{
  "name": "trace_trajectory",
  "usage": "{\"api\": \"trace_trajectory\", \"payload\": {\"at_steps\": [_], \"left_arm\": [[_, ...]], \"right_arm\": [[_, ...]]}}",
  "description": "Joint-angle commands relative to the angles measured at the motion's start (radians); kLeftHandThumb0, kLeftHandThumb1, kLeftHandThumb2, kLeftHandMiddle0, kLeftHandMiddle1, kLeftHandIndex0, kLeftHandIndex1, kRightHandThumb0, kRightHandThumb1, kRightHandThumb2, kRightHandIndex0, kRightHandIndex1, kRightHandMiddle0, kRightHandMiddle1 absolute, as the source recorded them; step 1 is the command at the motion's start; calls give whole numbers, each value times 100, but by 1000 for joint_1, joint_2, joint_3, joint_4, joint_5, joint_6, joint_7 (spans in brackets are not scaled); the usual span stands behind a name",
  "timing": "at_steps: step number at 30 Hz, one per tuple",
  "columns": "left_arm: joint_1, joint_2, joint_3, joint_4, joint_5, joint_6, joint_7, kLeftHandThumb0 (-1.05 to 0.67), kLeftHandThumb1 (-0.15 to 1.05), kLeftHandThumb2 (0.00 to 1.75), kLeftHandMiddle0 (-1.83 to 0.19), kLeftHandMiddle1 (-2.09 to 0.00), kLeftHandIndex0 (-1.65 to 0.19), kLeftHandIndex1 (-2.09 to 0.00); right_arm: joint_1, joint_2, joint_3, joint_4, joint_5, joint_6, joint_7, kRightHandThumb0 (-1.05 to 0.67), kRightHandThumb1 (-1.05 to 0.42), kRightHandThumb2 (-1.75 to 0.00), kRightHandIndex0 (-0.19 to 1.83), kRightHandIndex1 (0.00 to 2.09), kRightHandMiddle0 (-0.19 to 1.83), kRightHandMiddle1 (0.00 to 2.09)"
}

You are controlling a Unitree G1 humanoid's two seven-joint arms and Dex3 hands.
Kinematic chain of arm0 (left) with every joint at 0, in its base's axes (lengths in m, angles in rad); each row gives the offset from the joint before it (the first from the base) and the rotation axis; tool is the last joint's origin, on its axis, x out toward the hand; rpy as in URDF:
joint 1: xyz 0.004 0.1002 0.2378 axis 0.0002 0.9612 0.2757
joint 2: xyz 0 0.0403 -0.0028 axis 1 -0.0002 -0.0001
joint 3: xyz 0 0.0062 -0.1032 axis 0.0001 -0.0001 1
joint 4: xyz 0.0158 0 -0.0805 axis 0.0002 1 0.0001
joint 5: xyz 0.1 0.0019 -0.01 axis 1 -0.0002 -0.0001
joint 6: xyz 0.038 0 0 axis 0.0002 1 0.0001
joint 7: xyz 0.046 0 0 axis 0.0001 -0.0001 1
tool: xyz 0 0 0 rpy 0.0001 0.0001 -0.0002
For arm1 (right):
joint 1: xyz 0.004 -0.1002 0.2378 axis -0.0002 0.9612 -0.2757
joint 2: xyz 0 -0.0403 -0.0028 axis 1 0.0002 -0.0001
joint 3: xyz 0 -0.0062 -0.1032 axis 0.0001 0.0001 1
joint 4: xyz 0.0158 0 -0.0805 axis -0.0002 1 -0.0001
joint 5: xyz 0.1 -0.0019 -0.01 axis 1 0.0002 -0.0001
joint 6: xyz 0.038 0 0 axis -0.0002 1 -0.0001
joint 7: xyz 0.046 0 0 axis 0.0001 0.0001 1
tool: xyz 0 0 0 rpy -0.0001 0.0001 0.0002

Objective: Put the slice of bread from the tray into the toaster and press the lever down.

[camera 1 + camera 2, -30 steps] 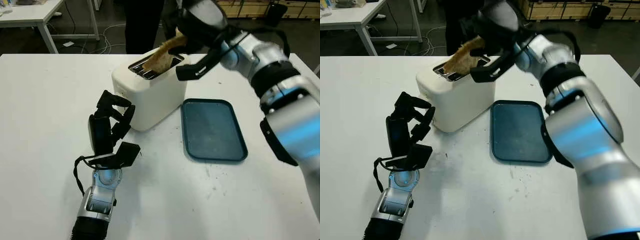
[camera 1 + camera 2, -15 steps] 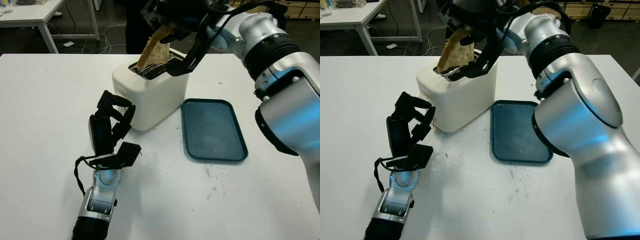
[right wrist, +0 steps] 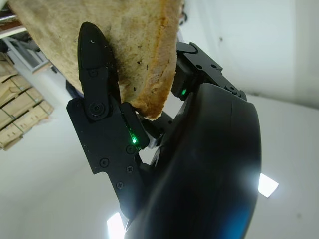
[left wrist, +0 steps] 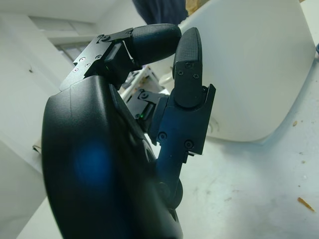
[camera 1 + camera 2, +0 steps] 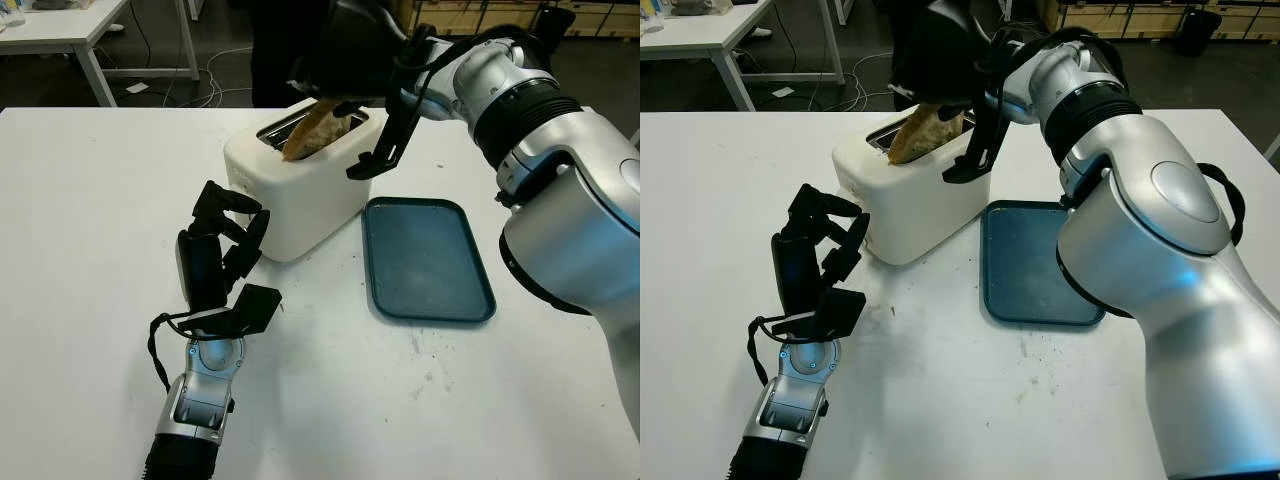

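Observation:
A white toaster (image 5: 300, 190) stands mid-table with its slots on top. My right hand (image 5: 340, 85) hovers over it, shut on a slice of bread (image 5: 308, 132) whose lower end dips into a slot, tilted. In the right wrist view the bread (image 3: 124, 45) sits between the black fingers (image 3: 97, 79). The blue tray (image 5: 425, 258) lies bare to the right of the toaster. My left hand (image 5: 222, 255) is held above the table just in front of the toaster's left side, fingers curled and holding nothing; the toaster wall (image 4: 249, 74) looms close in the left wrist view.
White table edges run along the far side. A person's dark legs (image 5: 285, 50) stand behind the toaster. Another white table (image 5: 70, 30) stands at far left. Crumbs (image 5: 425, 350) dot the table in front of the tray.
My right hand has turned above the toaster and tipped the bread, which went from lying across the top to standing up, then down into a slot. The left hand has not moved.

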Motion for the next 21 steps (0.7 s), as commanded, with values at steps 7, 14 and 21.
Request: {"api": "trace_trajectory", "payload": {"at_steps": [7,14,21], "left_arm": [[10,-8,-7,-4,3,3,4,-40,92,27,-75,-175,-50,-162],[9,-10,-8,-1,7,5,8,-40,92,26,-77,-175,-49,-165],[11,-13,-10,-2,6,5,8,-40,92,26,-77,-175,-48,-165]], "right_arm": [[-36,12,59,0,-66,83,56,-51,-92,-38,112,175,78,175],[-56,35,119,0,-133,167,26,-49,-92,-30,110,175,69,169],[-80,52,133,1,-149,190,24,-47,-92,-32,108,175,71,174]]}}
